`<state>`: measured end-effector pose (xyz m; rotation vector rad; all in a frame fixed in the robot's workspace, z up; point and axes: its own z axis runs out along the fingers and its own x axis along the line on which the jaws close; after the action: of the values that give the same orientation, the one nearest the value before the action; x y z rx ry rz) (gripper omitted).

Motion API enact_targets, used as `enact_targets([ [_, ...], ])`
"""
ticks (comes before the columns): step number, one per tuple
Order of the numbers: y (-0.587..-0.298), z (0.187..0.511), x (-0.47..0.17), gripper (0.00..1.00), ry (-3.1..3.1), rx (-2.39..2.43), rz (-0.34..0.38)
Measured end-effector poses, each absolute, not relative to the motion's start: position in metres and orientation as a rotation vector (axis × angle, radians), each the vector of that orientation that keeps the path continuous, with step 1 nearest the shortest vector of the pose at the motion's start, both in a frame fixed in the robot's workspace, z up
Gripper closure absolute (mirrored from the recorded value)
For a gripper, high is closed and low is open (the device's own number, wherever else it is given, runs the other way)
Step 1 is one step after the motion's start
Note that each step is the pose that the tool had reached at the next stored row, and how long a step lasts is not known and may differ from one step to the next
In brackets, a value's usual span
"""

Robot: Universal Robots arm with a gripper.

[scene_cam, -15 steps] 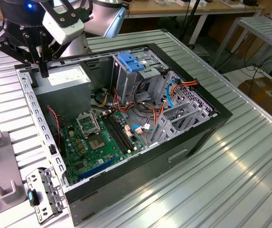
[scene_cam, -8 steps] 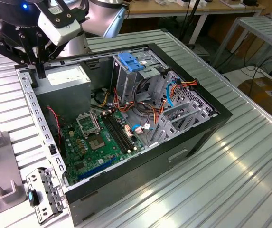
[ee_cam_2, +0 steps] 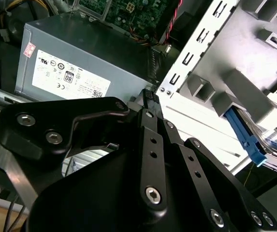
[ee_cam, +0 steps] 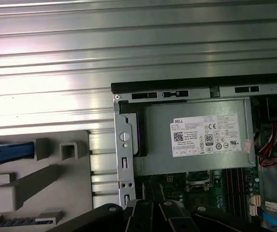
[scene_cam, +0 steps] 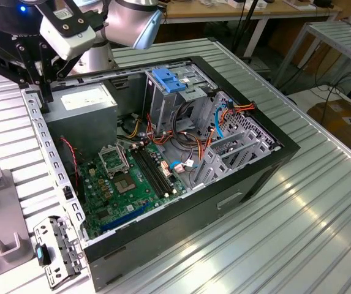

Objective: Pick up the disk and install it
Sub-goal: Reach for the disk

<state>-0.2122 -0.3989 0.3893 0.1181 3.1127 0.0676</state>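
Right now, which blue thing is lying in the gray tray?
The disk, in the tray beside the computer case; the blue latch and blue cable sit inside that case.

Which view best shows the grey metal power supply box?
The first wrist view: the grey metal power supply box faces the camera squarely, nearly whole. The second wrist view shows it slanted; the exterior view shows it obliquely.

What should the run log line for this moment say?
gripper: above computer case edge, by power supply | disk: lying in grey fixture beside case, not yet picked up
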Motion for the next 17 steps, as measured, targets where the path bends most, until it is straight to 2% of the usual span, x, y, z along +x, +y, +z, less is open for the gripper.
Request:
enact_targets([
  [17, -0.399, 0.389, -0.240, 0.89, 3.113, 0.118, 0.068],
])
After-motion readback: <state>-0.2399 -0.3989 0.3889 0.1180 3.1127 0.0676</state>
